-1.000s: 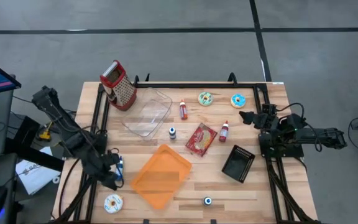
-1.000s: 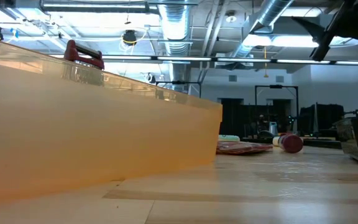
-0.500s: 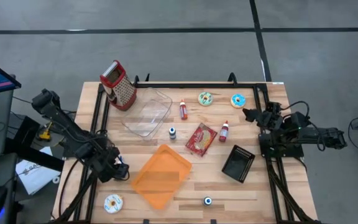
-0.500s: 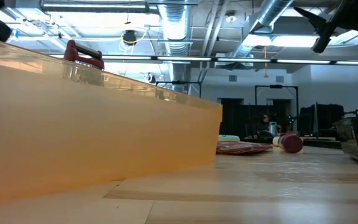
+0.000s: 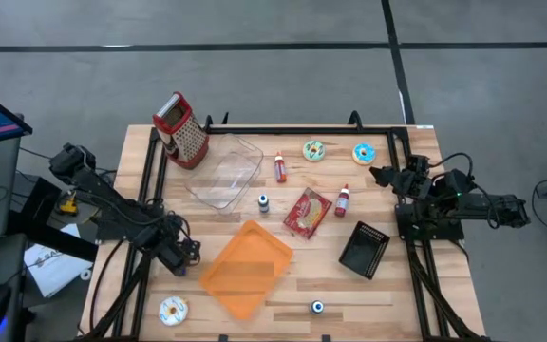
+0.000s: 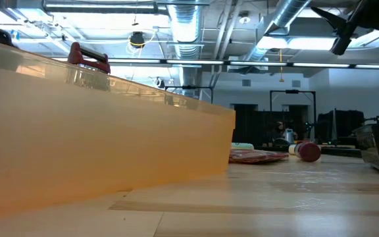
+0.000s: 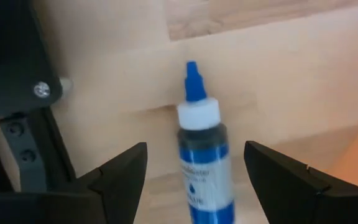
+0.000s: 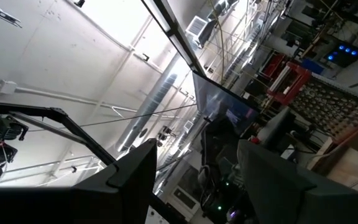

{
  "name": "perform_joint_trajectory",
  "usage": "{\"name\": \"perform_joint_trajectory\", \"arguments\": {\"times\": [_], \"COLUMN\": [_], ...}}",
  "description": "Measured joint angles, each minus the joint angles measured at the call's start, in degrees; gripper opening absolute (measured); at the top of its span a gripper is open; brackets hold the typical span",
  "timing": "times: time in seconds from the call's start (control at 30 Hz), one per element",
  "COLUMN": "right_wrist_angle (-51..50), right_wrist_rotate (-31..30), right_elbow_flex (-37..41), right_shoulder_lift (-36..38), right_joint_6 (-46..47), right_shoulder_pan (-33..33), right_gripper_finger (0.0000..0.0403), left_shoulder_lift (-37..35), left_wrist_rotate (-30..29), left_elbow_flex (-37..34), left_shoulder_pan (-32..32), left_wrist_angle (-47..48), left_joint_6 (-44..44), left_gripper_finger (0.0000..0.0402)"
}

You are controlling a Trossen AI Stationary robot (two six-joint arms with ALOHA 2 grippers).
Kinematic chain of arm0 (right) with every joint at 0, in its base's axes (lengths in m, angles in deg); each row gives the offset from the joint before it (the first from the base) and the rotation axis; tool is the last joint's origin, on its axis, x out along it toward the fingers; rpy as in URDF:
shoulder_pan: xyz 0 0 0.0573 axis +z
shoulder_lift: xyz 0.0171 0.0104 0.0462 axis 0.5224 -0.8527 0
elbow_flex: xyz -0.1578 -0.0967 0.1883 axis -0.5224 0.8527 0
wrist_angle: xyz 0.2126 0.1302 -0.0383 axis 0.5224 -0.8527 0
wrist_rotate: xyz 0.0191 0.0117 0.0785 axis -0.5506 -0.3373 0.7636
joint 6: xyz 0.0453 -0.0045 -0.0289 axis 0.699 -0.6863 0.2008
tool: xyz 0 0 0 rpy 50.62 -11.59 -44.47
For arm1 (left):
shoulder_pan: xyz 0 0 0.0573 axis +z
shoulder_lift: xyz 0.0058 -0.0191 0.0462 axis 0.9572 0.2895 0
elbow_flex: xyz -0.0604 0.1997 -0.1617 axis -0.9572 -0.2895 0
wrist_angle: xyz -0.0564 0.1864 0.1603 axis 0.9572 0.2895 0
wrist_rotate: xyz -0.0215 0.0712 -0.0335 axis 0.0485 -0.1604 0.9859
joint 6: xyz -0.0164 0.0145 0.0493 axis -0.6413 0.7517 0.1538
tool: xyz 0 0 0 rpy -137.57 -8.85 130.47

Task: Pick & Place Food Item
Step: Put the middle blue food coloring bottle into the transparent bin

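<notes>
We saw a table (image 5: 387,285) of pale, matt wooden planks with visible grain; its frame (image 5: 283,129) was black metal tubing; the orange tray (image 5: 246,269) looked like smooth, translucent plastic; the clear dish (image 5: 224,171) at twelve o'clock from it was glossy and transparent; the grater (image 5: 188,138) was perforated metal with a red plastic handle; the blue bottle (image 7: 203,162) was glossy plastic.

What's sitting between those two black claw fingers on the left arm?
A small blue-capped bottle lies on the wood between the open left gripper's fingers, untouched on either side. The left wrist view shows this.
</notes>
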State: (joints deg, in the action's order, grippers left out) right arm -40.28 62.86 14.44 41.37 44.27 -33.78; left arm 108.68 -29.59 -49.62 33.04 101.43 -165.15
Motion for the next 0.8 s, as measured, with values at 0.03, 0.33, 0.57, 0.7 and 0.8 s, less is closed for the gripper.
{"name": "perform_joint_trajectory", "arguments": {"times": [0.03,0.33,0.57,0.7,0.8], "right_wrist_angle": [0.0,-1.0,-2.1,-2.1,-2.1], "right_wrist_rotate": [0.0,0.0,0.0,0.0,0.2], "right_elbow_flex": [0.0,0.0,0.0,0.0,0.0], "right_shoulder_lift": [0.0,0.0,0.0,0.0,0.0], "right_joint_6": [0.0,-1.0,-1.2,-1.2,-1.2], "right_shoulder_pan": [0.0,0.0,0.0,0.0,0.0], "right_gripper_finger": [0.0216,0.0216,0.0216,0.0216,0.0216], "left_shoulder_lift": [0.6,4.8,8.2,10.1,11.3], "left_wrist_rotate": [-0.2,-2.3,-2.5,-2.3,-2.3], "left_elbow_flex": [0.0,0.0,0.0,0.0,0.0], "left_shoulder_pan": [0.2,1.3,4.5,5.9,6.1], "left_wrist_angle": [-0.1,-1.1,-2.1,-2.7,-3.3], "left_joint_6": [0.0,0.2,3.6,4.6,4.5], "left_gripper_finger": [0.0264,0.0250,0.0247,0.0249,0.0249]}}
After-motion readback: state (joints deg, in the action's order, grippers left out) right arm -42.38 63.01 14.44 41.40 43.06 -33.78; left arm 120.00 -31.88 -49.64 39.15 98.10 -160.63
